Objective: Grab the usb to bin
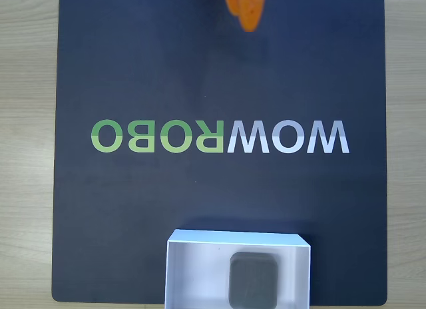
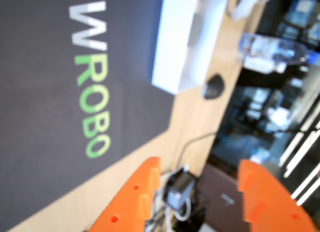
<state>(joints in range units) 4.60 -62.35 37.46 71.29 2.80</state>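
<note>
Since the usb already lies flat inside the bin at the mat's near edge in the fixed view, delivery looks done; gripper is about half open, empty, well apart from both.

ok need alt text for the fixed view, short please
A grey usb block lies inside a white open-topped bin at the bottom edge of a dark mat printed with an upside-down WOWROBO logo. The tip of an orange claw pokes in at the top, well away from the bin.
</note>
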